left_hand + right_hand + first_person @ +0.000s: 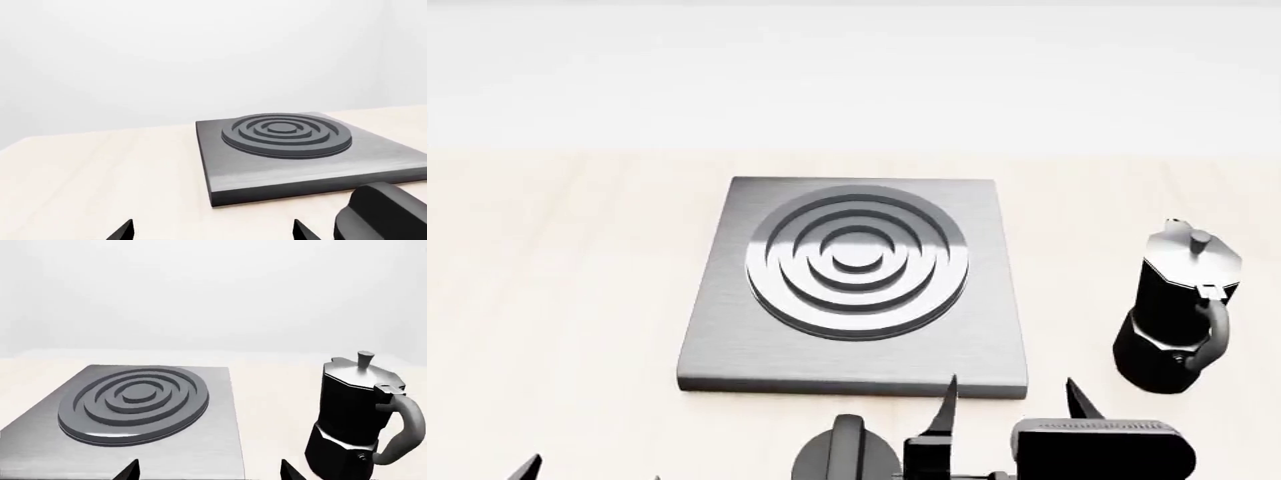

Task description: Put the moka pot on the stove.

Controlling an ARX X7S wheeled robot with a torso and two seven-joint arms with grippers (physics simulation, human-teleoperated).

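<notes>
Moka pot (1178, 308) upright on counter (561, 300), right of stove (854, 285), apart. Right gripper (1010, 398) spread open, lower centre. Left gripper (212, 230) likewise open.

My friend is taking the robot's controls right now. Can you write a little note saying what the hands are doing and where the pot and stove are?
Left gripper: open, empty, low over the table near the stove's front edge.
Right gripper: open, empty, at the stove's front right corner, short of the pot.
Pot: upright on the table, right of the stove, apart from it, handle toward the robot.
Stove: centre of the table, burner bare.
Knob: in front of the stove.
Done: nothing yet.
Left: grasp the pot, lift it, set it on the burner.
</notes>
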